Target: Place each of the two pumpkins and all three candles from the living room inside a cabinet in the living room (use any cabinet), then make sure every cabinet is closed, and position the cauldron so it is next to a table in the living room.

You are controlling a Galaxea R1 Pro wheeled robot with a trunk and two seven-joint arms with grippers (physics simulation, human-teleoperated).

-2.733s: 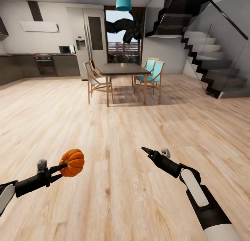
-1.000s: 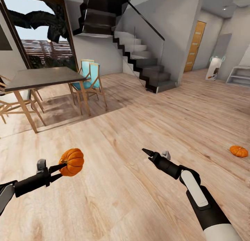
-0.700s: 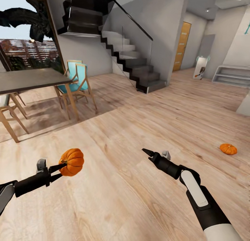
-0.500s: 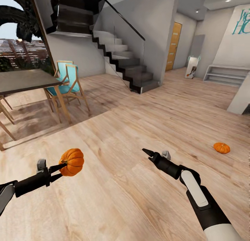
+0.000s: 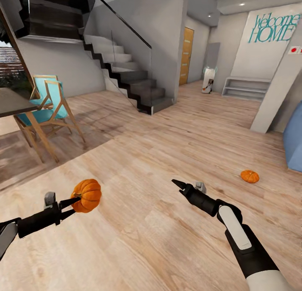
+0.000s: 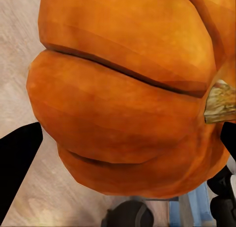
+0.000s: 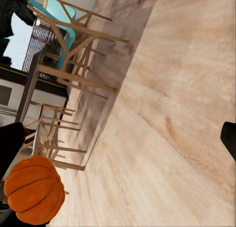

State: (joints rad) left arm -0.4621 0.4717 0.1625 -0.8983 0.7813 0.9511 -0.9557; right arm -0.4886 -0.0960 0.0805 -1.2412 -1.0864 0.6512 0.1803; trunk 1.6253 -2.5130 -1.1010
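Note:
My left gripper (image 5: 78, 201) is shut on one bright-orange pumpkin (image 5: 87, 195), held above the wood floor at the head view's lower left. Up close in the left wrist view, that pumpkin (image 6: 123, 99) sits between the two dark fingers, stem to one side. It also shows in the right wrist view as the held pumpkin (image 7: 34, 196). A second pumpkin (image 5: 250, 176) lies on the floor, ahead and to the right of my right gripper (image 5: 177, 184). That gripper is open and holds nothing. Candles, cabinet, cauldron and coffee table are out of view.
A dark staircase (image 5: 126, 79) with a glass rail rises ahead at left. A teal chair (image 5: 47, 103) and a dining table corner (image 5: 9, 103) stand at far left. A white pillar (image 5: 274, 93) and a blue seat (image 5: 294, 142) are at right, a low shelf (image 5: 245, 87) beyond.
The whole view has swung to the right, so the camera turned. The dining table slid off left and the floor pumpkin came in at right. Both arms keep their pose.

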